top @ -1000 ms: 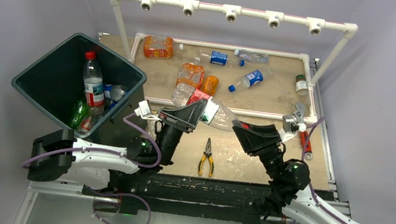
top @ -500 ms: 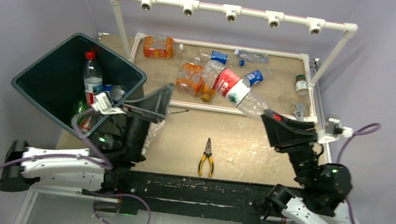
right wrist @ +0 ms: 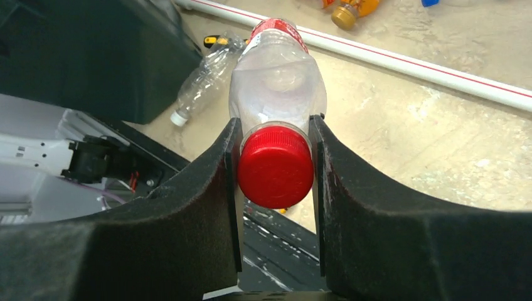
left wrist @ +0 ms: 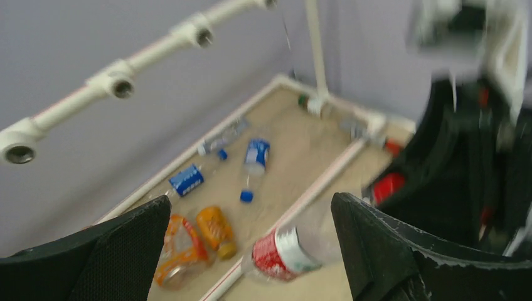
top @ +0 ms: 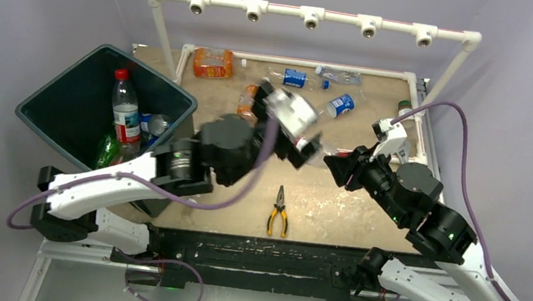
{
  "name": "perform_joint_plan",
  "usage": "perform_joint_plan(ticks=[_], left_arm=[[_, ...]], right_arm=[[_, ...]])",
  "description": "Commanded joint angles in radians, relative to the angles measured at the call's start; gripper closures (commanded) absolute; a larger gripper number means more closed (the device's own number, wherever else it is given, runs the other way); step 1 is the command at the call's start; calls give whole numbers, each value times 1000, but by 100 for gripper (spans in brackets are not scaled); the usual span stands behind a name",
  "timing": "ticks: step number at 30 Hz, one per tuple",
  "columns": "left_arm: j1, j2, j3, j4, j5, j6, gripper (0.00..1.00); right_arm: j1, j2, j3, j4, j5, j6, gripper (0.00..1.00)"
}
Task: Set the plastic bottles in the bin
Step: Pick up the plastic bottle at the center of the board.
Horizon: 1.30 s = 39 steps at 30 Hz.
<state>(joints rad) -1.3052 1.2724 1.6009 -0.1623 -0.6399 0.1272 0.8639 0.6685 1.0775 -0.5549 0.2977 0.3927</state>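
Right gripper (right wrist: 275, 122) is clamped on the red-label bottle (right wrist: 276, 75), with both fingers pinching the neck just behind the red cap (right wrist: 275, 166). The bottle is clear plastic and sticks straight out from the fingers. It's up in the air over the middle of the table (top: 348, 205), so not in the bin (top: 64, 108).

Left gripper (left wrist: 251, 204) is spread wide with nothing in it. On its wrist cam, the label end of that same bottle shows just past the fingertips. That view is pretty blurry, so can't tell if anything touches.

The bin sits at the table's left side. Inside it there's a red-capped bottle (top: 126, 108) standing up, a green bottle (top: 106, 151) lower down and a blue-label bottle (top: 151, 124) beside them.

More bottles are lying at the back, under the white pipe frame (top: 283, 8):
- an orange bottle (top: 213, 63) at the far left
- a blue-wrapped bottle (top: 294, 78)
- a clear bottle (top: 336, 74)
- a blue-capped bottle (top: 338, 106)

A second orange one (top: 248, 99) is half hidden behind the left arm. There's also a crushed bottle (right wrist: 204, 81) with a white cap on the table, right beside the bin's wall.

The pliers (top: 278, 211) lie near the front edge, between the two arms.
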Motion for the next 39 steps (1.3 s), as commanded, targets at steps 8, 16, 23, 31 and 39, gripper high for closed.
perform_joint_plan(ticks=[8, 16, 23, 31, 39], left_arm=[[-22, -8, -92, -402, 454, 491, 1], [-22, 28, -110, -369, 490, 569, 1], [-22, 67, -137, -326, 494, 581, 3], [-20, 65, -166, -304, 464, 549, 23], [-20, 70, -180, -290, 462, 534, 34]], right_arm=[[1, 17, 195, -159, -179, -133, 100], [1, 21, 205, -153, -296, -140, 100], [1, 22, 208, -116, -403, -137, 100], [1, 13, 190, -83, -442, -132, 100], [1, 2, 185, -73, -448, -130, 100]])
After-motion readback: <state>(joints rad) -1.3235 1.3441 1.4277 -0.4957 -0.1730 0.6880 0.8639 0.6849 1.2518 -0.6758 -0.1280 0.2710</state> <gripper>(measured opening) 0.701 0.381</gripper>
